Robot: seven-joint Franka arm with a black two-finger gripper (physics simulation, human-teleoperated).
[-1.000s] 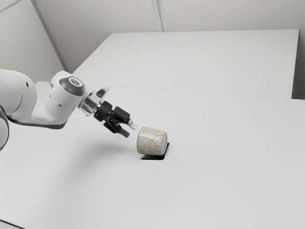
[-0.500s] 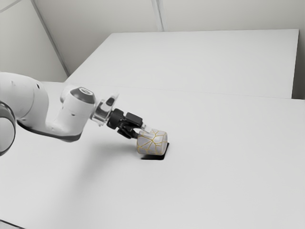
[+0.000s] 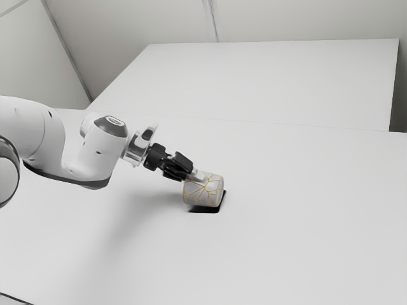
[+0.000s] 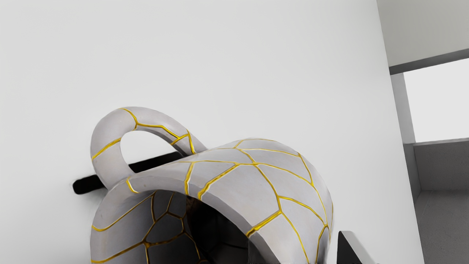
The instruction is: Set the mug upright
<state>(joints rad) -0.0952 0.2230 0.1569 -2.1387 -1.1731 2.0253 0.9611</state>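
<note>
Mug's lying on its side, gripper right at its mouth

So, starting with the fingers: we honestly can't tell how far open our gripper [image 3: 198, 175] is, or if it's got hold of anything. It's right up at the mug [image 3: 205, 192], at the end that's nearer the arm [image 3: 105, 149], and tilted downward.

The mug is on the table [image 3: 292, 248], tipped over, with its open mouth [image 4: 166, 225] toward our gripper. It's pale grey with gold crack lines running all over it, inside and out. The handle [image 4: 106, 146] sticks out from the body, and we can see a bit of a black patch [image 4: 88, 184] through the loop. In the exterior view that same black shows along the bottom of the mug and toward the exterior view's right.

Further out, the arm comes in from the exterior view's left. Behind the table there's 1 more big white surface [image 3: 267, 82], with pale walls past that. The wrist view also catches a bright panel [image 4: 436, 102] off beyond the table edge.
</note>
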